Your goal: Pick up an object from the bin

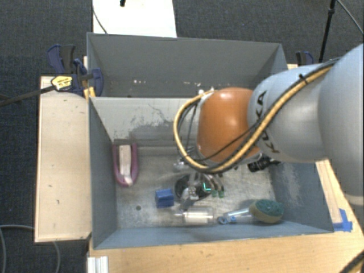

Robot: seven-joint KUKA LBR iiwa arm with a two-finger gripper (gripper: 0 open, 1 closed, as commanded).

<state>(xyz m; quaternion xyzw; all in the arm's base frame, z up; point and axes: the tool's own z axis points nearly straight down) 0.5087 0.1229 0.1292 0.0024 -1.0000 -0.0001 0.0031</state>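
My gripper (pixel 196 190) reaches down under the orange cover to the bin floor, near the middle front. Its tip sits just right of a small blue block (pixel 164 198) and just above a clear, pale tube-like thing (pixel 195 215) lying flat. A dish brush with a green round head (pixel 267 210) and a clear handle with a blue tip lies to the right along the front wall. The cover and the gripper body hide what is directly beneath.
A pink-purple oblong thing (pixel 125 164) lies by the left wall, well away from the gripper. The arm and its orange cover hang over the right half of the bin. Bare floor shows between the pink thing and the blue block.
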